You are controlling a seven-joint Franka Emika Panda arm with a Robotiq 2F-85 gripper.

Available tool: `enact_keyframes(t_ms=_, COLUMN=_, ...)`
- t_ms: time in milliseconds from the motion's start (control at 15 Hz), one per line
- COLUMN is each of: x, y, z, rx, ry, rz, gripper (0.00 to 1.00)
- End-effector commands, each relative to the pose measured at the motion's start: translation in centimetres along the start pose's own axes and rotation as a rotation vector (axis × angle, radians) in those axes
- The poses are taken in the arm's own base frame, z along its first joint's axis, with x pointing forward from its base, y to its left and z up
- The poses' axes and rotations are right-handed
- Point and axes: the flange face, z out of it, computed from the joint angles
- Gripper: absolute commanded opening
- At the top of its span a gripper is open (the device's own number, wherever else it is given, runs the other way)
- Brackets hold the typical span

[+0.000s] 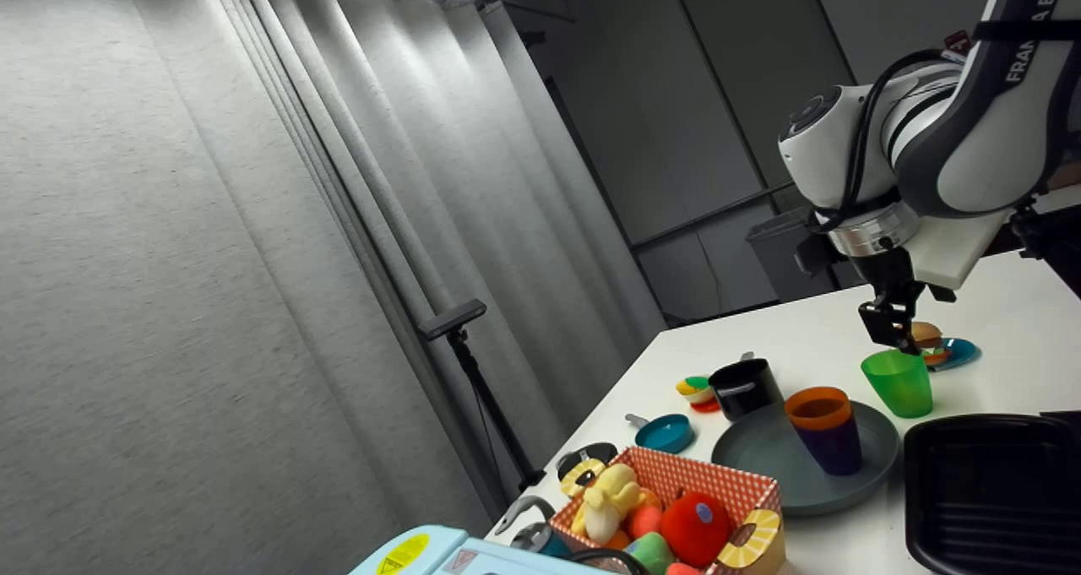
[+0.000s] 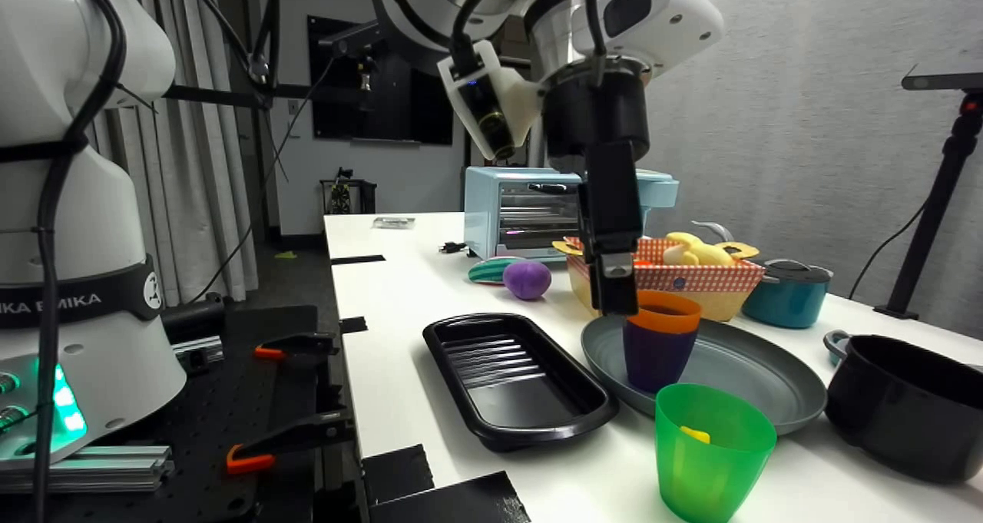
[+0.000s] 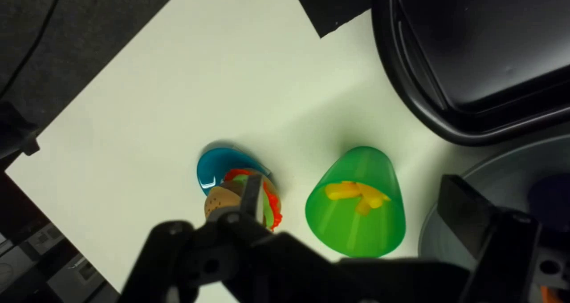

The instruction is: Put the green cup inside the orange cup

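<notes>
Clearly, the gripper (image 3: 354, 191) hovers, fingers spread — green cup (image 2: 713, 461) standing apart from orange cup (image 2: 666, 323).

Grey curtain (image 1: 405, 136) hangs in folds below a rail (image 1: 534, 12), its upper part brightly lit. Rear wall (image 1: 608, 153): grey, in dimmer light. Beyond the white counter (image 2: 399, 300) stands a grey bin (image 1: 785, 267). In an exterior view, the far wall (image 2: 290, 193) is pale grey and carries a dark panel (image 2: 422, 124). Floor (image 2: 288, 281): dark grey, with a small yellow-green scrap (image 2: 285, 255) lying on it.
</notes>
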Motion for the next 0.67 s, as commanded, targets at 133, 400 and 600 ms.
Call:
enact_keyframes(t_ms=133, x=4.1, y=1.5, z=2.8, rx=-0.046, ry=0.037, rz=0.111, gripper=1.00)
enact_keyframes(t_ms=400, x=5.5, y=2.2, z=4.8, rx=-0.064, ry=0.021, rz=0.178, gripper=1.00)
enact_keyframes(t_ms=600, x=6.0, y=2.1, z=6.2, rx=-0.073, ry=0.005, rz=0.212, gripper=1.00)
